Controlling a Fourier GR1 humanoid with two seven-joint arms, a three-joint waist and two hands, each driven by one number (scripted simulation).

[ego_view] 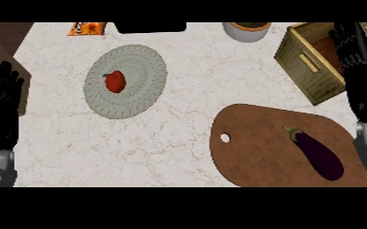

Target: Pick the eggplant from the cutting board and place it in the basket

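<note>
A dark purple eggplant (318, 154) lies on the right part of a brown wooden cutting board (261, 148), stem pointing up and left. The basket (307, 68), an olive wooden crate, stands at the upper right of the counter. My right hand (353, 53) shows at the right edge, fingers straight and pointing up over the basket's right side, holding nothing. My left hand (8, 102) rests at the left edge, fingers up and open, far from the board.
A round grey woven mat (143, 73) at centre left carries a red tomato-like vegetable (114, 81). A white pot (246, 31) stands at the back, an orange packet (87, 28) at the back left, and a dark object (150, 27) between them.
</note>
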